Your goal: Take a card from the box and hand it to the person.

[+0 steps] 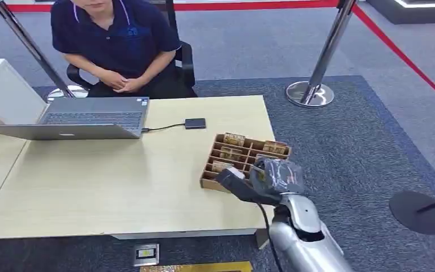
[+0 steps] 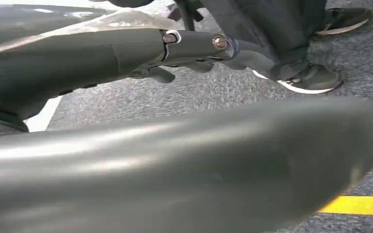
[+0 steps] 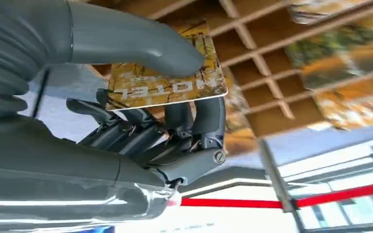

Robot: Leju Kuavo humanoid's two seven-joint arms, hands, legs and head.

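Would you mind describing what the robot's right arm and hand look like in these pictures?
The right arm is silver and rounded, with a thin black cable running along it toward the wrist. The right hand has a grey ribbed cover, a thick smooth grey thumb and darker jointed fingers with visible metal pivot pins.

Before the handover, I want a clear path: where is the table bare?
Bare wood lies between the laptop and the box, and along the near table edge. The far side is crowded by the laptop, its cable and the dark drive. The right hand grips a card.
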